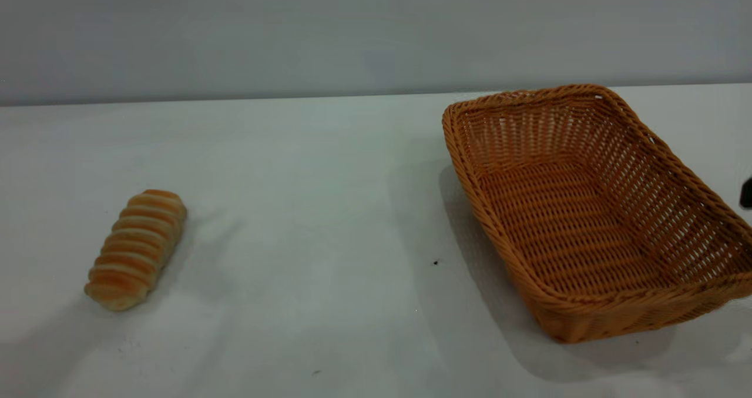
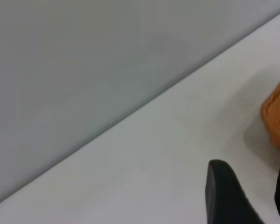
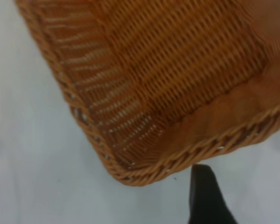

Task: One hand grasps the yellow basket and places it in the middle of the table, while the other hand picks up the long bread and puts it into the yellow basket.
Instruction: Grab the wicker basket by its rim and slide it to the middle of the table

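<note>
The yellow basket (image 1: 587,210) is a large orange-tan wicker basket, empty, on the right side of the white table (image 1: 329,210). The long bread (image 1: 136,250), striped orange-brown and cream, lies on the table's left side, far from the basket. My right gripper (image 3: 245,200) is open; one black finger (image 3: 203,196) hovers just outside a corner of the basket's braided rim (image 3: 144,170), touching nothing. A black bit of it shows at the exterior view's right edge (image 1: 746,193). My left gripper (image 2: 254,196) is open and empty over bare table, out of the exterior view.
A grey wall (image 1: 352,33) runs behind the table's far edge. A blurred orange-tan shape (image 2: 277,119) sits at the left wrist view's edge; I cannot tell whether it is basket or bread. A few dark specks (image 1: 435,262) dot the tabletop.
</note>
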You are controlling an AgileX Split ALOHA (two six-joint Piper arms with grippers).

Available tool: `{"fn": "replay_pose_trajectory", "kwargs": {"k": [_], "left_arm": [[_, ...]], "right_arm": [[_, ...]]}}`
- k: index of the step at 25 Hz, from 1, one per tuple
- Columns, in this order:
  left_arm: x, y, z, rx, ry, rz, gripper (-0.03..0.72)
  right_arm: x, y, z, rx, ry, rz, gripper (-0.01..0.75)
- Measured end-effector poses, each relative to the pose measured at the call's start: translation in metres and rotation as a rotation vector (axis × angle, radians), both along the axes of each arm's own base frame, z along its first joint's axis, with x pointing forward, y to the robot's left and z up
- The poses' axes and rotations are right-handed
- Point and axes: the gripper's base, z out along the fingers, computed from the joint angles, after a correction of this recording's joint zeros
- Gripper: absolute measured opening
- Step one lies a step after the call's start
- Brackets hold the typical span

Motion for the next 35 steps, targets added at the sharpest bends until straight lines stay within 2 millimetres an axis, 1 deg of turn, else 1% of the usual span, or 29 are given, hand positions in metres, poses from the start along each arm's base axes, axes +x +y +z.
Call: {"fn": "replay_pose_trajectory", "kwargs": {"k": [4,12,18,21,27,35], "left_arm": [[0.017,-0.007,-0.005,-0.055,-0.033,-0.034,0.325],[0.033,-0.016,-0.015,-0.107,-0.114,-0.086,0.325],[0.030,-0.037,-0.013,-0.055,-0.191,-0.167,0.325],[0.029,-0.045,-0.011,-0.036,-0.231,-0.183,0.325],[0.030,-0.046,-0.010,-0.042,-0.248,-0.167,0.325],[0.032,-0.045,-0.008,-0.037,-0.253,-0.152,0.325]], "right_arm": [[0.003,-0.001,-0.012,0.016,0.060,-0.043,0.463],[0.012,-0.002,-0.028,0.066,0.123,-0.156,0.463],[0.015,-0.003,-0.047,0.065,0.191,-0.183,0.463],[0.016,-0.003,-0.052,0.061,0.208,-0.191,0.463],[0.021,-0.004,-0.059,0.070,0.211,-0.215,0.463],[0.026,-0.002,-0.074,0.108,0.224,-0.225,0.463]]}}
